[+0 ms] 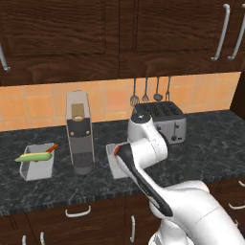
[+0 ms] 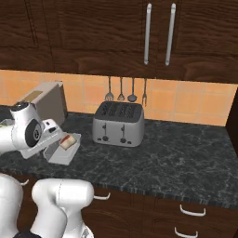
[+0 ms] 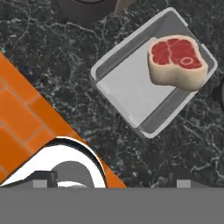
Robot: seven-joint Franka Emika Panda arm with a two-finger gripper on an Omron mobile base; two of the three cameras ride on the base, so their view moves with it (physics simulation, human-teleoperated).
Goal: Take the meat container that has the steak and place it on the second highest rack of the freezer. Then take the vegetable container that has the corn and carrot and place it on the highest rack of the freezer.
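The meat container [image 3: 131,92] is a shallow grey tray on the dark counter, with the steak [image 3: 177,61] lying in one end. My gripper [image 3: 112,183] hovers above it, open, with nothing between its fingertips [image 3: 41,183]. From the right base view the same meat container [image 2: 62,153] with the steak [image 2: 68,142] sits just beyond my white hand. The vegetable container [image 1: 38,167] stands at the counter's left, holding the corn [image 1: 34,156] and the carrot [image 1: 51,149]. My arm hides most of the meat container [image 1: 115,165] in the left base view. The freezer and its racks are out of view.
A tall grey coffee machine [image 1: 79,131] stands between the two containers. A silver toaster [image 2: 118,123] sits against the orange tiled wall, with utensils [image 2: 122,90] hanging above it. Dark wall cabinets [image 1: 119,33] overhang the counter.
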